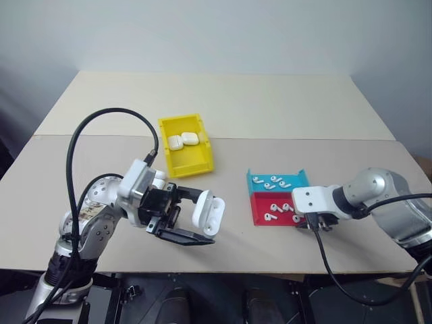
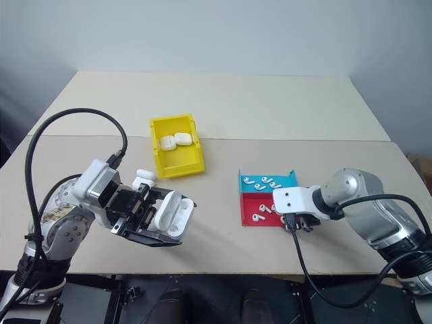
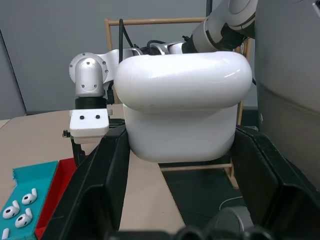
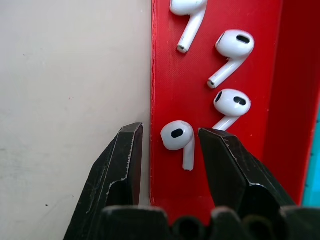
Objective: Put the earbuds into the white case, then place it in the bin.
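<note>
Pale tabletop (image 1: 270, 108) carries the work, set against a plain grey wall. Furthest left, the left gripper (image 1: 192, 219) is clamped on the white case (image 1: 207, 213), held above the table near its front edge with the fingers pointing across toward the robot's right; the left wrist view shows the case pinched between both black fingers. Behind it sits the yellow bin (image 1: 185, 144), with two more white cases (image 1: 183, 140) lying inside. Further right the blue tray (image 1: 277, 180) and red tray (image 1: 273, 209) lie touching, each scattered with earbuds (image 1: 278, 207). Furthest right, the right gripper (image 4: 167, 150) hangs steeply down over the red tray's outer edge, jaws partly parted and holding nothing. One earbud (image 4: 178, 140) lies between the fingertips, bulb toward one finger, stem running roughly along the fingers. One finger (image 4: 125, 155) stands over the bare table just outside the tray wall, the other over the tray floor; a straight descent looks likely to straddle that wall
</note>
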